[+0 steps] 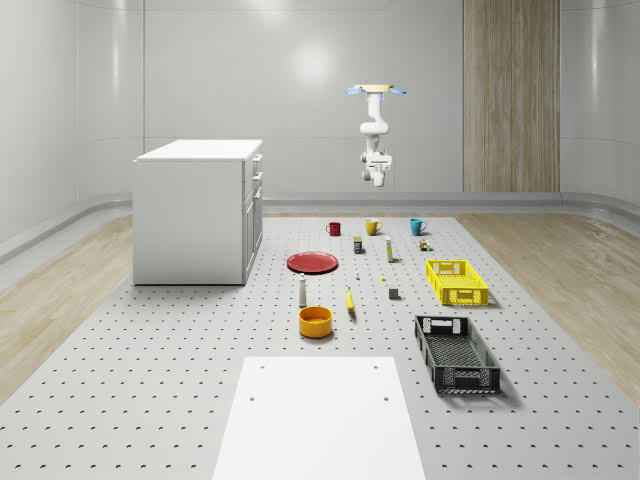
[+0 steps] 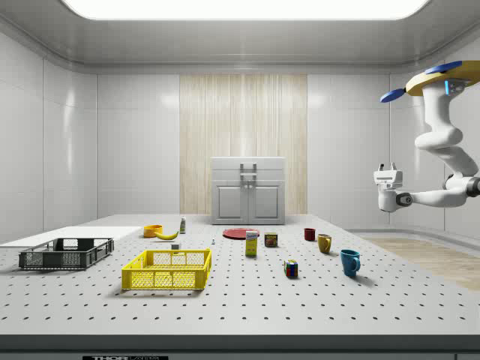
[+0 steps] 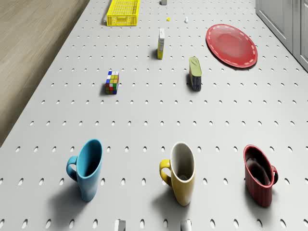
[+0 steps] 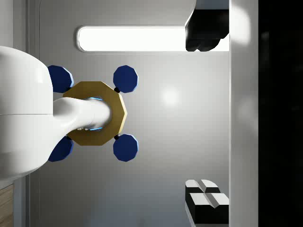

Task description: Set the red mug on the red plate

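The red mug (image 1: 333, 228) (image 2: 310, 234) (image 3: 260, 178) stands upright on the perforated floor mat, in a row with a yellow mug (image 3: 182, 172) and a blue mug (image 3: 87, 168). The flat red plate (image 1: 313, 262) (image 2: 241, 233) (image 3: 231, 44) lies apart from it, nearer the white cabinet (image 1: 198, 210). The drone (image 1: 375, 90) (image 2: 442, 79) hovers high, beyond the row of mugs at the mat's far edge. Its arm hangs folded, and the gripper (image 2: 387, 168) (image 4: 207, 113) points up toward the ceiling, far above the mugs, open and holding nothing.
On the mat lie a Rubik's cube (image 3: 112, 82), a small box (image 3: 161, 43), a can (image 3: 195, 73), a yellow crate (image 1: 457, 281), a black crate (image 1: 456, 352), a yellow bowl (image 1: 315, 321), a banana (image 1: 350, 300) and a white board (image 1: 320, 415).
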### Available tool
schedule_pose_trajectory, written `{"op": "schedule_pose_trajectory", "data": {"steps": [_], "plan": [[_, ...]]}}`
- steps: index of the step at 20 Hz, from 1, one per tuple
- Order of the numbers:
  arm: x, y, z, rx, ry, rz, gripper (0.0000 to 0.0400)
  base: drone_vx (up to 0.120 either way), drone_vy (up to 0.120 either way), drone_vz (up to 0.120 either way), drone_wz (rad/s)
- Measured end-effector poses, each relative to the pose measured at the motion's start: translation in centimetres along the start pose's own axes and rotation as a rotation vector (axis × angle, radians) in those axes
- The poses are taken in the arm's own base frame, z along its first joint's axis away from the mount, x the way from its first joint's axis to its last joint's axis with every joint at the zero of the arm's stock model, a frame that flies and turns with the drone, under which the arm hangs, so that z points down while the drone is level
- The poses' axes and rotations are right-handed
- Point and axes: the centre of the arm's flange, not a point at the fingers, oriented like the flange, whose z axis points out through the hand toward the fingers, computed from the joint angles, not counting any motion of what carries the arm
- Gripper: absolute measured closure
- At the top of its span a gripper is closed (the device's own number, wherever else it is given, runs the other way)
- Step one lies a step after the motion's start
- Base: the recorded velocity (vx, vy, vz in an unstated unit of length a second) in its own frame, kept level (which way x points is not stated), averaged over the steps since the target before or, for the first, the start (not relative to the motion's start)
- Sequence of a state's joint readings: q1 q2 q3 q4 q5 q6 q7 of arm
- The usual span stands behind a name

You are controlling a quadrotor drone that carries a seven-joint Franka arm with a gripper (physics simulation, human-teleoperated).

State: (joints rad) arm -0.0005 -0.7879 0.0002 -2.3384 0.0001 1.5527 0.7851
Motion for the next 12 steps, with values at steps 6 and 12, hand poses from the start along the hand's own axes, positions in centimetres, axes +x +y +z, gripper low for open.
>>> {"op": "schedule_pose_trajectory", "data": {"steps": [6, 12], "plan": [[-0.2, 0.3, -4.3, 0.003, 0.003, 0.0, 0.0, 0.067, -0.073, 0.0, 0.0], [-0.1, 0.1, -7.5, 0.007, 0.007, 0.0, 0.0, 0.12, -0.12, 0.0, 0.0]]}}
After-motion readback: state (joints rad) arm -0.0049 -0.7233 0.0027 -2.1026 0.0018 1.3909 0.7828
